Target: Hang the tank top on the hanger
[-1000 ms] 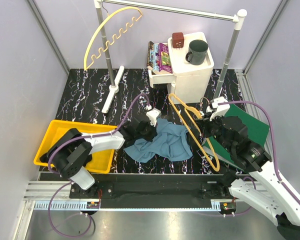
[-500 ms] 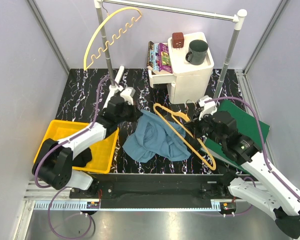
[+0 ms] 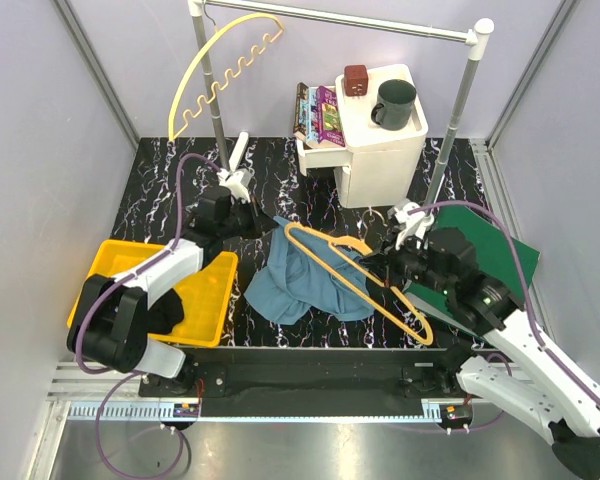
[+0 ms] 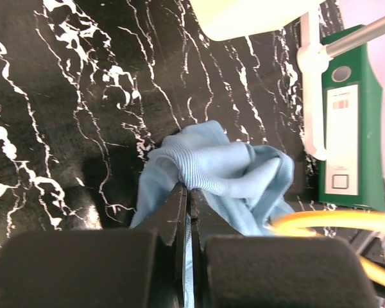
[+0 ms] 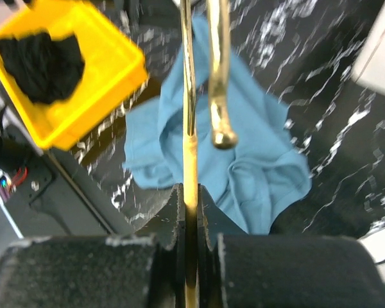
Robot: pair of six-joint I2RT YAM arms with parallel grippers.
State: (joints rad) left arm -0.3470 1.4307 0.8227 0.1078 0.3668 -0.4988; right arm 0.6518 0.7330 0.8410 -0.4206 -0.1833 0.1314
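— Left gripper [image 3: 263, 222], top view: clamped on the upper edge of the tank top [image 3: 305, 285], which lies crumpled on the black marbled table [image 3: 170, 190] between the arms. Right gripper [image 3: 385, 262]?
— Pinched shut on the hanger [image 3: 350, 275], held across the shirt.
— Left wrist view: jaws closed on a ribbed hem. Soft, limp, light; expect sag.
— Right wrist view: hanger thin, rigid, probably slick. Best hold: the strap hem.
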